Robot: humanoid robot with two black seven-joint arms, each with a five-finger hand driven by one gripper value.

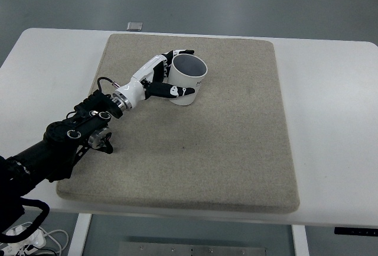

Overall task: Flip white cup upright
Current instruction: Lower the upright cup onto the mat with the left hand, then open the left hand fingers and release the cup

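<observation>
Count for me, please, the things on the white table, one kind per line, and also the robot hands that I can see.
White cup: 1, held in the left hand
Beige mat: 1, lying on the white table
Small grey flat object at the table's far edge: 1
Robot hands in view: 1, the left
Total: 4

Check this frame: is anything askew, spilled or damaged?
Only the white cup stands out: it sits tilted on the mat, mouth facing up and away, with the left hand wrapped around it. No spill or damage shows.
</observation>
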